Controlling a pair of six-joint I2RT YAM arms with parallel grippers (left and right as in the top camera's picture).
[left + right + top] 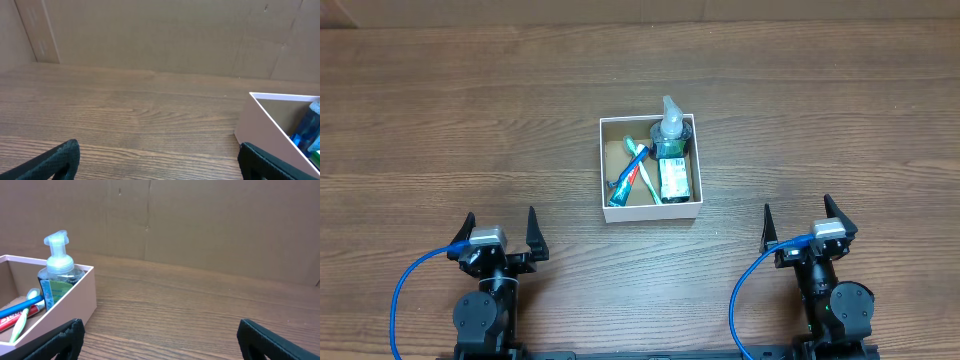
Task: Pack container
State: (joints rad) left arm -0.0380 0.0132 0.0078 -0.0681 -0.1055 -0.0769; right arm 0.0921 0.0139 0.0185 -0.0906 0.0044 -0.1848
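Observation:
The container [603,170], a small square box with white walls and a brown floor, sits at the middle of the wooden table. Inside it are a clear pump bottle [671,128] with green liquid, a blue toothbrush [627,173], a green toothbrush [647,172] and a toothpaste box [672,178]. The container also shows in the left wrist view [260,120] and the right wrist view [75,297]. My left gripper [500,233] is open and empty near the front left. My right gripper [797,224] is open and empty near the front right.
A brown cardboard wall [150,35] stands along the back edge of the table. Bare wood surrounds the container on all sides. Blue cables [405,290] run from both grippers.

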